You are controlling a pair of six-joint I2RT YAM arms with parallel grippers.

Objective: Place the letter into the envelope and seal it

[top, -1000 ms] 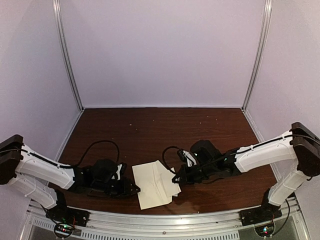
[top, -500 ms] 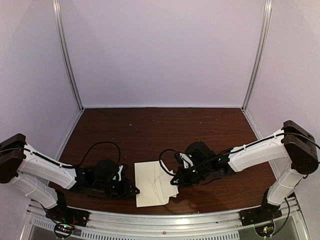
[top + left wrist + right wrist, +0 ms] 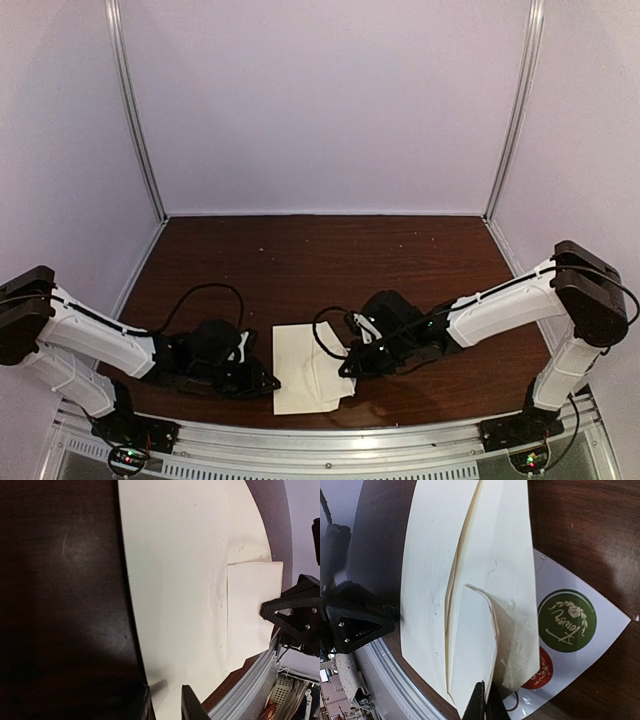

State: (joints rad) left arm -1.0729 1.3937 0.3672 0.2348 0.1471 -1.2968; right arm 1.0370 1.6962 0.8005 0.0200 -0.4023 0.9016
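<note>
**A:** The envelope lies flat on the dark worktop, close to the near edge and about midway between the two arms. Its near corner stops just short of the metal rail.

**B:** And there's a folded sheet of the same cream paper on its right half, with one corner curling up off the envelope.

**A:** That's where the right fingers are, pressed together and pinching the right edge of that folded sheet.

**B:** On the other side, the left fingers sit low at the envelope's left edge, near its near corner. They're narrowly parted, with the paper's edge in the gap between them.

**A:** Poking out from under the envelope on the right is a white sticker card. A green sticker is in full view, and a red sticker is half hidden by the cream paper.
</note>
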